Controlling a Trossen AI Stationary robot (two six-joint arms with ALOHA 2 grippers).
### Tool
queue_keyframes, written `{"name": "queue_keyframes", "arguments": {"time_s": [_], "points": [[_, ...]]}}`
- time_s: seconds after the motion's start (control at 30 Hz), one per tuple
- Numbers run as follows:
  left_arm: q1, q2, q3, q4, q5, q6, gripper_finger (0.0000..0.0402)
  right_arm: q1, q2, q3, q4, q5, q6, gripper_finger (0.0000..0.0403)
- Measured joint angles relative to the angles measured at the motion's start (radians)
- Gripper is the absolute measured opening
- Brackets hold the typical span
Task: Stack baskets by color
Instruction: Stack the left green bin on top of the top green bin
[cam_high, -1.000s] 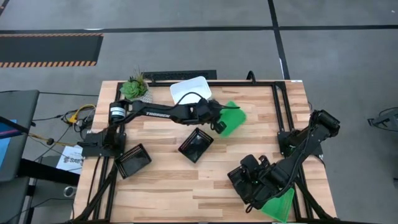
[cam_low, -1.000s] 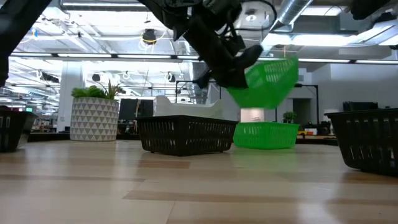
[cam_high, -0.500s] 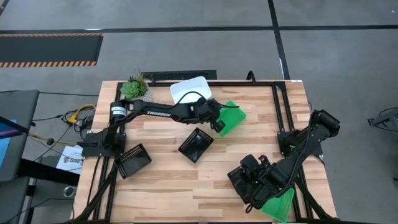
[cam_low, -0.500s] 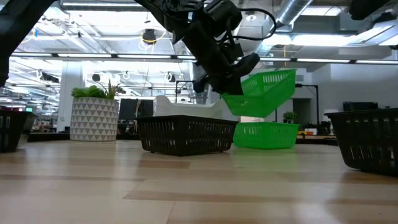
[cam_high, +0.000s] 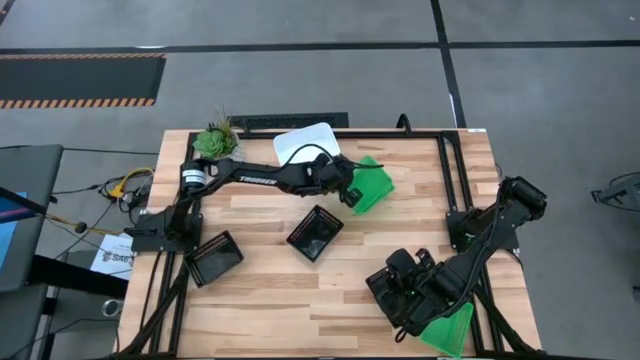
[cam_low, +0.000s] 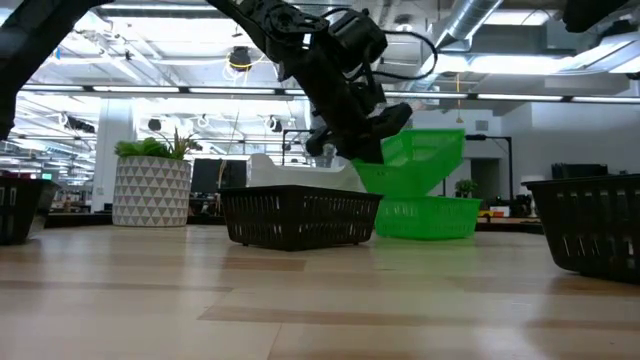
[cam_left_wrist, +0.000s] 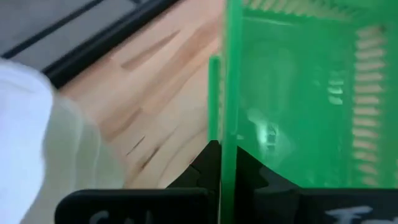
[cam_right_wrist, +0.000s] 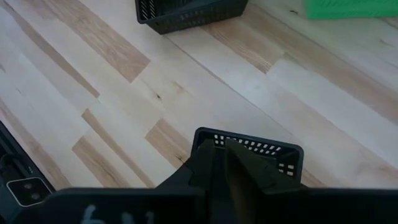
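Observation:
My left gripper (cam_high: 349, 193) reaches over the table's far middle, shut on a bright green mesh basket (cam_high: 372, 183). In the low view that basket (cam_low: 420, 160) hangs just above a second green basket (cam_low: 430, 218), which stands on the table. My right gripper (cam_high: 400, 300) is near the table's near right, nearly shut and empty above a black mesh basket (cam_right_wrist: 264, 148). Two more black baskets (cam_high: 315, 232) (cam_high: 213, 258) stand on their bottoms. A white basket (cam_high: 307, 143) lies at the far edge. A third green basket (cam_high: 448, 328) lies at the near right corner. My left gripper pinches the green basket's side wall (cam_left_wrist: 224, 140), one finger inside the basket and one outside. The fingers come from the table's left, slanting down. The basket is lifted clear, a little tilted, over the green basket below. My right gripper holds nothing between its two fingers, slanting down from above.
A potted plant (cam_high: 215, 140) stands at the far left corner. Black frame rails (cam_high: 450, 180) run along the table's right side and far edge. Bare wood lies between the black baskets and the near edge.
My left gripper has sunk with the green basket and gone a little toward the far edge. The basket, steeply tipped a second ago, now hangs nearer to level, close above the green basket on the table. My right arm has kept still.

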Motion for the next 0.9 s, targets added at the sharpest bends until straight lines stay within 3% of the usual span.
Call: {"name": "queue_keyframes", "arguments": {"time_s": [0.47, 0.6, 0.9], "points": [[0.002, 0.022, 0.001, -0.032, 0.089, -0.012, 0.0, -0.007, 0.0, 0.0, -0.015, 0.0, -0.011, 0.0063], [0.002, 0.012, 0.021, -0.102, 0.149, -0.023, 0.0, -0.008, 0.0, 0.0, -0.014, 0.0, -0.011, 0.0063], [0.002, 0.012, 0.047, -0.204, 0.168, -0.037, 0.0, -0.007, 0.0, 0.0, 0.002, 0.0, -0.01, 0.0063]]}}
